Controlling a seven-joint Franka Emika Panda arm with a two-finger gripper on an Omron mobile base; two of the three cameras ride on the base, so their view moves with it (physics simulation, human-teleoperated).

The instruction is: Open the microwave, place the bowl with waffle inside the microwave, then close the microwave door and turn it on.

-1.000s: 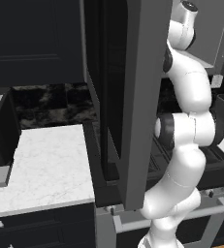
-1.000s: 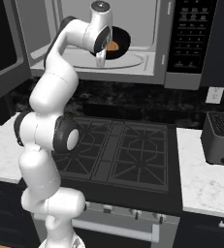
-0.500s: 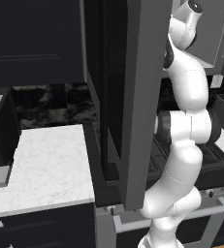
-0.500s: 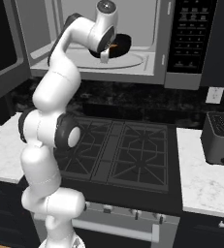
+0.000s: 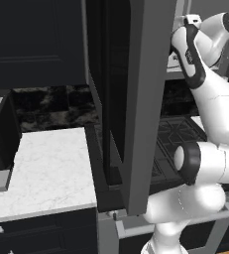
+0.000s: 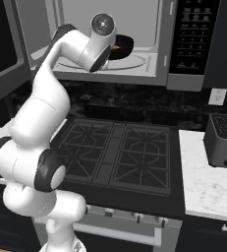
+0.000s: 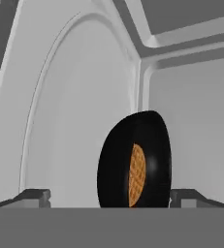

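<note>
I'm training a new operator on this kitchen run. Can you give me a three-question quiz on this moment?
1. True or false: the small black round bowl sits inside the grey-framed microwave.
2. What lies in the bowl? A) golden grid-patterned waffle B) spoon C) egg
3. Fill in: the large dark glass microwave door is ____.

Key: 1 true; 2 A; 3 open. The gripper stands open, its fingertips clear of the bowl.

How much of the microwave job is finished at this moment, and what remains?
Done: the microwave door is open, and the bowl with the waffle sits on the turntable inside the microwave. In hand: the gripper is open and backing away from the bowl. Left: closing the door, turning it on.
</note>
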